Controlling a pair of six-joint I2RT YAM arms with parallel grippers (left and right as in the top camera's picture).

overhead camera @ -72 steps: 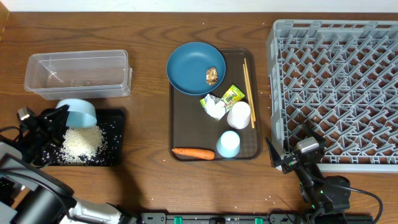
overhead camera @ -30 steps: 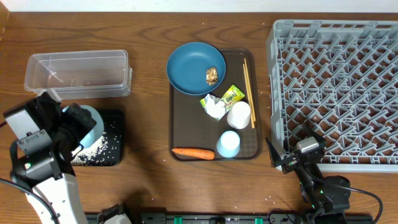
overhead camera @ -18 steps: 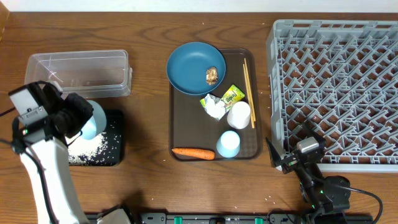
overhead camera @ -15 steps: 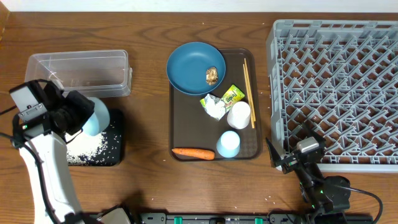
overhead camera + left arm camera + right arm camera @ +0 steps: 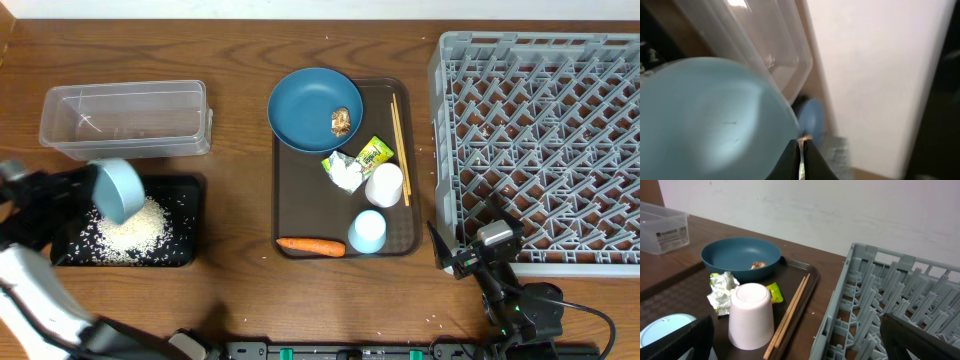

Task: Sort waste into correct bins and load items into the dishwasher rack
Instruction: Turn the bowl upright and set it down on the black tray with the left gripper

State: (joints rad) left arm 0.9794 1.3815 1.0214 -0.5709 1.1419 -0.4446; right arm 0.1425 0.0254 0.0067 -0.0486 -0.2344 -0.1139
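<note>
My left gripper is shut on the rim of the pale blue bowl, which is tipped on its side over the black tray. White rice lies piled in that tray. In the left wrist view the bowl fills the lower left of the frame, with my fingers pinched on its rim. The clear tub stands behind the tray. The dark blue plate holds a brown lump. My right gripper is open and empty beside the grey rack.
The brown serving tray carries a green-yellow wrapper, crumpled paper, a whitish cup, a pale blue cup, a carrot and chopsticks. The right wrist view shows the whitish cup and chopsticks.
My left arm has swung out to the left and low, uncovering the black tray. The bowl is still in its grip, now tipped on its side. The right arm has not moved.
</note>
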